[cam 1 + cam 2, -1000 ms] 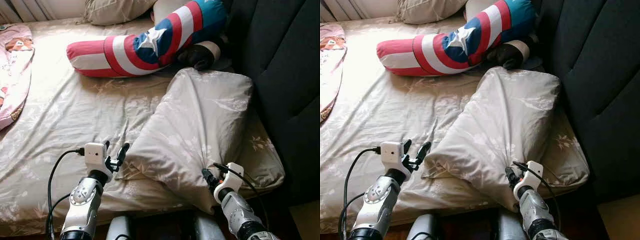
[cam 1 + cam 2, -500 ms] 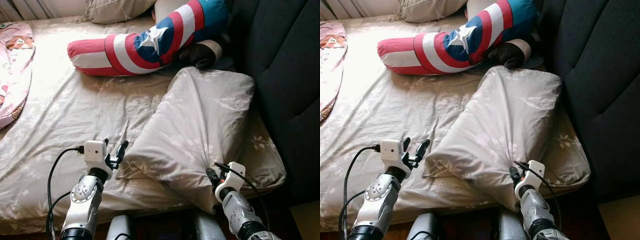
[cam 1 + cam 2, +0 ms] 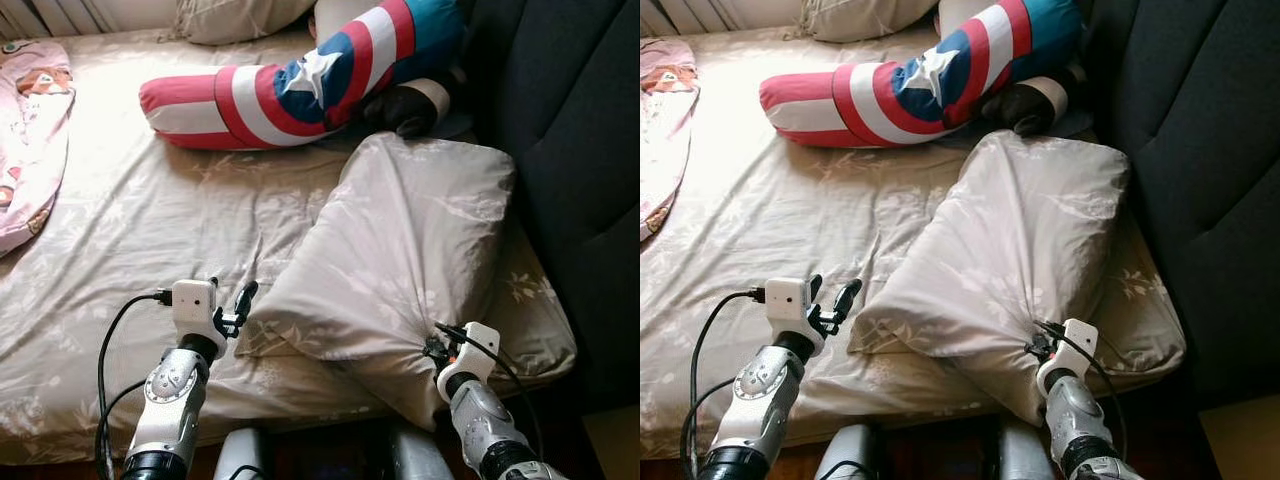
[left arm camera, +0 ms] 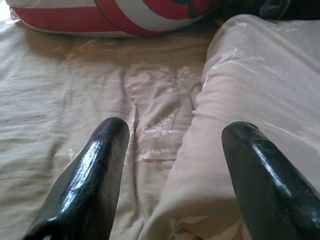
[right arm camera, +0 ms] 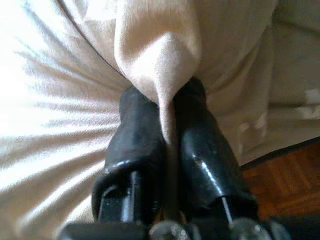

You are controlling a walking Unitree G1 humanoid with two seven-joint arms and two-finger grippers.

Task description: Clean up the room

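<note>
A beige floral pillow [image 3: 405,260] lies slanted on the bed's near right side, its top end near the dark headboard. My right gripper [image 3: 432,347] is shut on the pillow's near corner; the right wrist view has a fold of the pillow [image 5: 160,60] pinched between both black fingers [image 5: 137,145]. My left gripper [image 3: 230,297] stands open just left of the pillow's lower left corner, above the sheet. In the left wrist view its fingers [image 4: 95,170] frame the sheet and the pillow's edge [image 4: 240,100].
A red, white and blue star bolster [image 3: 300,80] lies across the far side of the bed. A pink blanket [image 3: 30,130] sits at the far left, another pillow [image 3: 230,18] at the top. The dark headboard [image 3: 570,150] runs along the right. Wood floor [image 5: 285,180] lies below the mattress edge.
The camera has drifted slightly. My right gripper has closed on the pillow's near corner, bunching the cloth there. The left gripper stays open beside the pillow.
</note>
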